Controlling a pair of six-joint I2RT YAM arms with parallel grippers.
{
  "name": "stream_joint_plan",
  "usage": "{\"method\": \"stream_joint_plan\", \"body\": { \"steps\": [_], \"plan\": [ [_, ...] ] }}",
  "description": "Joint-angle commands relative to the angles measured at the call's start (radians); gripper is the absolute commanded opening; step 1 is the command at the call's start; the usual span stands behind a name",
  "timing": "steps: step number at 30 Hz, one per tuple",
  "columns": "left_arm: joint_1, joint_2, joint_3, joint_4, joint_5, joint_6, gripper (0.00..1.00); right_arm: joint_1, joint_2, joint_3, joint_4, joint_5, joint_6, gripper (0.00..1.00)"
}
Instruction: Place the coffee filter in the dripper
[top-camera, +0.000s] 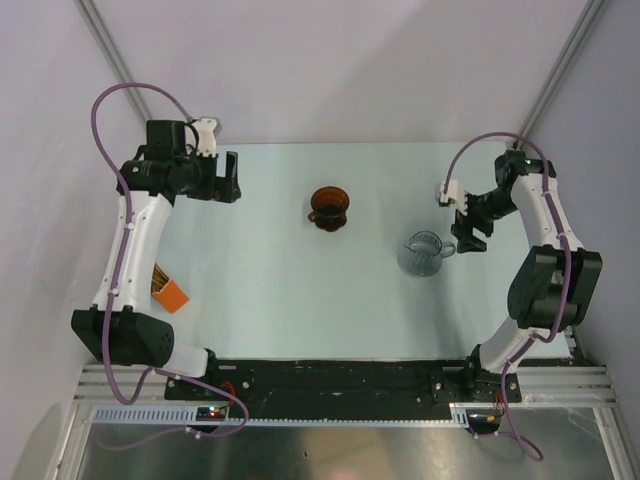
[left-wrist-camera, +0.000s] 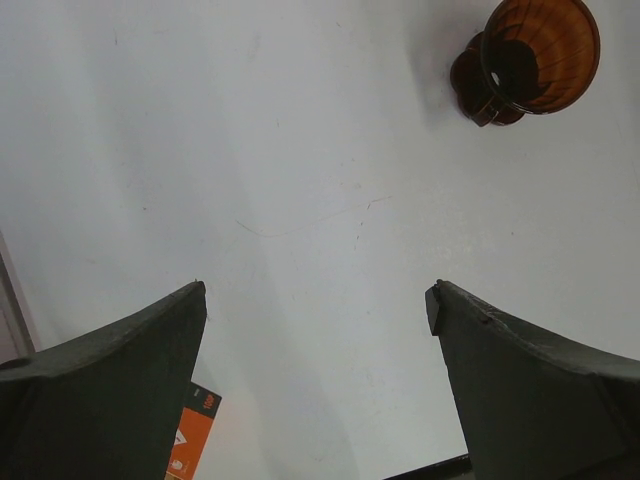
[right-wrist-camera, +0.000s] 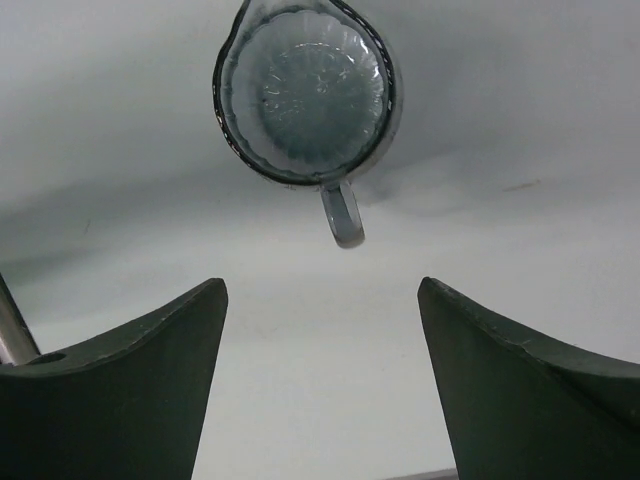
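The dripper (top-camera: 328, 205), a dark reddish-brown cone, stands upright at the middle of the table's far part; the left wrist view has it at the top right (left-wrist-camera: 540, 55). Coffee filters show in the orange box by the left arm in the top view. My left gripper (top-camera: 228, 178) hovers left of the dripper, open and empty (left-wrist-camera: 316, 292). My right gripper (top-camera: 468, 232) hangs just right of the glass jug, open with nothing between its fingers (right-wrist-camera: 322, 285).
A clear glass jug (top-camera: 425, 253) stands right of centre, its handle towards my right gripper (right-wrist-camera: 342, 215). A small orange box (top-camera: 168, 290) with brown paper filters lies by the left arm, also low in the left wrist view (left-wrist-camera: 190, 440). Walls enclose the table.
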Motion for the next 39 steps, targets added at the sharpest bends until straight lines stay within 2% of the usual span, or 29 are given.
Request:
{"method": "stream_joint_plan", "body": {
  "steps": [1,7,11,15,23,27,33,39],
  "plan": [
    [-0.004,-0.053,0.023,0.005,0.016,0.025,0.98,0.03,0.04,-0.01,0.006,0.035,-0.132,0.82],
    [-0.005,-0.065,0.02,0.001,0.008,0.03,0.98,0.057,0.093,-0.029,0.042,0.059,-0.158,0.79],
    [-0.004,-0.068,0.015,0.002,0.015,0.026,0.98,0.086,0.114,-0.059,0.086,0.061,-0.146,0.74],
    [-0.004,-0.07,0.011,0.002,0.025,0.023,0.98,0.107,0.125,-0.089,0.134,0.058,-0.123,0.65],
    [-0.005,-0.075,0.006,0.002,0.018,0.022,0.98,0.132,0.122,-0.132,0.169,0.024,-0.092,0.4],
    [-0.005,-0.075,0.006,0.001,0.022,0.022,0.98,0.166,0.101,-0.149,0.177,-0.002,-0.068,0.32],
    [-0.004,-0.079,-0.013,0.004,0.041,0.026,0.98,0.268,0.076,-0.156,0.162,-0.048,0.02,0.27],
    [-0.003,-0.086,-0.042,0.009,0.052,0.033,0.98,0.4,0.083,-0.158,0.24,-0.073,0.223,0.24]
  ]
}}
